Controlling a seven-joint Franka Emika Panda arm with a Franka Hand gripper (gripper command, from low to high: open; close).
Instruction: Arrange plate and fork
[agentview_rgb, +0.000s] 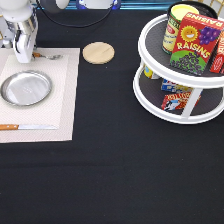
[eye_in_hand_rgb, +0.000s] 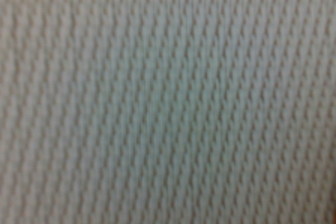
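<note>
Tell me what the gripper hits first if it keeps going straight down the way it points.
Most likely the placemat: the gripper points down at it above the plate, with the fork beside it; the wrist view shows only weave.

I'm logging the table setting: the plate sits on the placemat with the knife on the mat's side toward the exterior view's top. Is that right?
Not quite. In the exterior view the plate does sit on the placemat, but the knife lies toward the view's bottom, below the plate. At the top are the gripper and the fork.
</note>
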